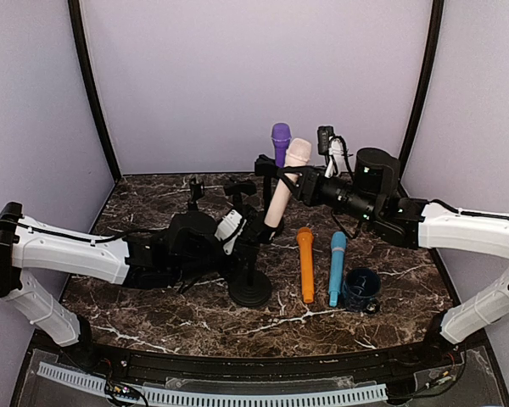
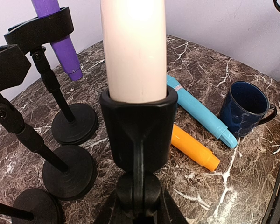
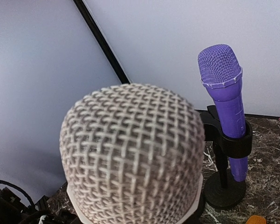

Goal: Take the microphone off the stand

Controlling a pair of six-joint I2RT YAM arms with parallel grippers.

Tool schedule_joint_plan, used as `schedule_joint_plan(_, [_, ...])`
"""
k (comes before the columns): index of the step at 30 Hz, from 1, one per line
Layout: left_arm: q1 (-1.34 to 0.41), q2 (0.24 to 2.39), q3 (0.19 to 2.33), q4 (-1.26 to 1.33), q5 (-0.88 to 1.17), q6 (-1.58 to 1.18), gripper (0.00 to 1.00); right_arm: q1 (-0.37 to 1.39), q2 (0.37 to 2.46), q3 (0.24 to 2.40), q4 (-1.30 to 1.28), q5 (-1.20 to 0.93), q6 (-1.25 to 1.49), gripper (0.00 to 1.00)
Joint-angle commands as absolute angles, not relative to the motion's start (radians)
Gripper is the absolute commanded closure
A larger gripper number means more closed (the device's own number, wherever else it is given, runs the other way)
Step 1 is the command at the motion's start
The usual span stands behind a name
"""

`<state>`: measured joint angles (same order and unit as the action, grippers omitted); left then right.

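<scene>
Pale lavender walls (image 1: 254, 76) enclose a dark, white-veined marble tabletop (image 1: 153, 199). Near its middle stands a black microphone stand with a round base (image 1: 251, 292). A cream plastic microphone with a pale mesh head (image 1: 276, 208) leans in it towards 1 o'clock. The left wrist view shows its handle seated in the stand's black clip (image 2: 137, 126).

The right gripper (image 1: 287, 179) reaches in from 3 o'clock, and its fingers are pressed onto the cream microphone's body just below the head. The left gripper (image 1: 248, 237) comes in from 9 o'clock, low down. Its fingers appear pinched on the stand's stem beneath the clip, seen only as dark edges either side of the joint in its own camera.

At 12 o'clock from the cream microphone, just behind it, a purple microphone (image 1: 281, 140) stands upright in its own stand. At about 3 o'clock from the round base lie an orange microphone (image 1: 305, 264) and a light blue microphone (image 1: 336, 268), side by side and apart. A dark blue enamel mug (image 1: 360, 288) is just to the right of the blue one's near end. Two empty black stands (image 1: 195, 191) are at 11 o'clock.
</scene>
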<state>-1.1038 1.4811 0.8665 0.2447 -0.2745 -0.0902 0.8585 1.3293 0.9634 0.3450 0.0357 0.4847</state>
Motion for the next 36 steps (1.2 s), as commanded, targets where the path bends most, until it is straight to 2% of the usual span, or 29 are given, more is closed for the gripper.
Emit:
schedule_joint_plan(1, [-1.085, 1.523, 0.848, 0.087, -0.339, -0.094, 1.0, 0.857, 1.26, 1.027, 0.45, 0.148, 0.511, 1.0])
schedule_joint_plan(36, [-1.085, 1.544, 0.851, 0.083, -0.336, -0.097, 1.0, 0.856, 1.196, 1.005, 0.463, 0.163, 0.536, 1.0])
